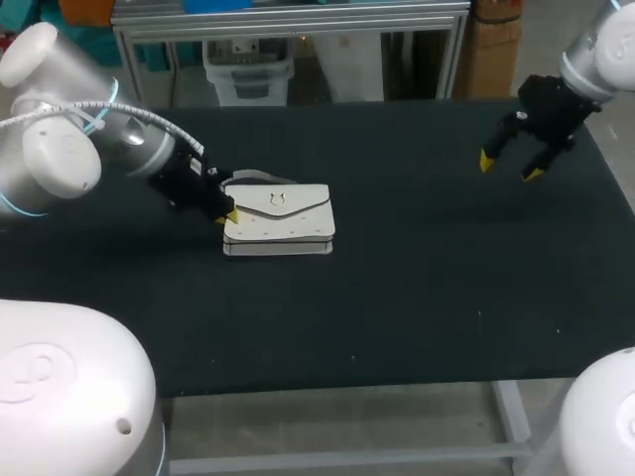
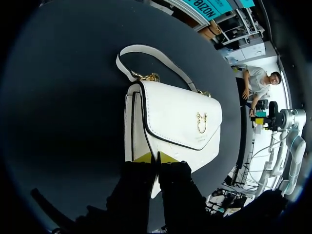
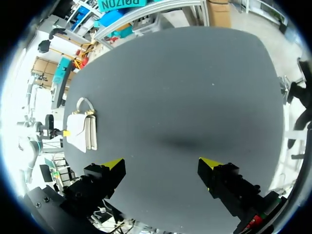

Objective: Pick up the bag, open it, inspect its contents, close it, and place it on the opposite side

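While the bag (image 2: 175, 124) lies flat on the table (image 1: 417, 297) with its flap down and its gold clasp (image 2: 201, 122) fastened, you should log this task as nearly done.

Position, head view: the bag sits toward 9 o'clock from the table's centre. Its strap (image 2: 156, 53) lies slack on the surface at the bag's 11 o'clock side. No part of the bag looks raised off the table.

Left gripper (image 1: 226, 213): at the bag's 9 o'clock edge. In the left wrist view its 2 yellow tips are drawn close, with a thin strip of the bag's edge between them, touched from both sides. Read it as clamped on the bag. Judgement: the last step, the move to the opposite side, is under way.

Right gripper (image 1: 508, 167): hangs above the table toward 2 o'clock, well apart from the bag. Its fingers are spread wide with nothing between them.

Tally: 4 of 5 steps complete, with a grasp in place.

Left to do:
- set the bag down on the opposite side, which you can take to be the 9 o'clock half of the table

The contents are not visible now. Setting the bag down probably needs only the left gripper, which already holds it.
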Action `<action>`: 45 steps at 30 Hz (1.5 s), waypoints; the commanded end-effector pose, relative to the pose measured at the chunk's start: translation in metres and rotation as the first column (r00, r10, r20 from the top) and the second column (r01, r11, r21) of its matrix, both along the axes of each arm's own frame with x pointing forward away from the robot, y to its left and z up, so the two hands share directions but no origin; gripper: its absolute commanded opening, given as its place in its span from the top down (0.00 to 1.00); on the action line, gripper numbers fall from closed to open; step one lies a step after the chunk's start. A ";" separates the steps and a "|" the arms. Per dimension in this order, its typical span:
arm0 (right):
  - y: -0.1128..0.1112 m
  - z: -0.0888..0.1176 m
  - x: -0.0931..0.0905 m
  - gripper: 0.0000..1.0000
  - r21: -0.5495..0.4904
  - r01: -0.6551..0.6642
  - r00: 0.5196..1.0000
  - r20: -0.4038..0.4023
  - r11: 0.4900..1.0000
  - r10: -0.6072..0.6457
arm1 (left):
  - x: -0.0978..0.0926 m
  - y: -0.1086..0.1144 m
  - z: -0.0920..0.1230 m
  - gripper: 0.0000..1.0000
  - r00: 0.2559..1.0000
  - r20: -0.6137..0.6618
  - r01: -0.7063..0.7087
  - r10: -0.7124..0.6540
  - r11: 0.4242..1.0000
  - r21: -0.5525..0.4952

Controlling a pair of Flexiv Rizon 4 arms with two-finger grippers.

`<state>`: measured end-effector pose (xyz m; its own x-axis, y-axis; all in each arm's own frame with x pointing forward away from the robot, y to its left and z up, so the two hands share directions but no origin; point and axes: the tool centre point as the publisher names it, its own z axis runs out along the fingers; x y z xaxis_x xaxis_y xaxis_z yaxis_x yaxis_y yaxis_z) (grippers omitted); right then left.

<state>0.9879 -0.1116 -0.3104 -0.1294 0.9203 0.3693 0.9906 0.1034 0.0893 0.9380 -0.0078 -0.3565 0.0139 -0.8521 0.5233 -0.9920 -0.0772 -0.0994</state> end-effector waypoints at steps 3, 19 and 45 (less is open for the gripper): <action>-0.019 0.009 0.017 0.00 -0.063 -0.011 1.000 0.006 0.998 0.011 | 0.014 0.031 0.008 1.00 1.000 0.009 -0.014 0.014 0.999 0.051; -0.063 0.013 0.046 0.00 -0.145 -0.020 0.999 0.024 0.989 0.024 | 0.091 0.122 -0.003 1.00 0.999 -0.007 -0.031 0.033 0.981 0.192; -0.082 0.021 0.047 0.00 -0.193 0.026 0.999 0.038 0.981 -0.019 | 0.129 0.185 0.002 1.00 0.999 0.029 -0.038 0.034 0.984 0.172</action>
<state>1.0406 -0.1936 -0.2943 -0.1230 0.9732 0.1942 0.9896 0.1056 0.0979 1.0654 0.1596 -0.3547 0.0236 -0.9348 0.3543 -0.9883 -0.0752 -0.1327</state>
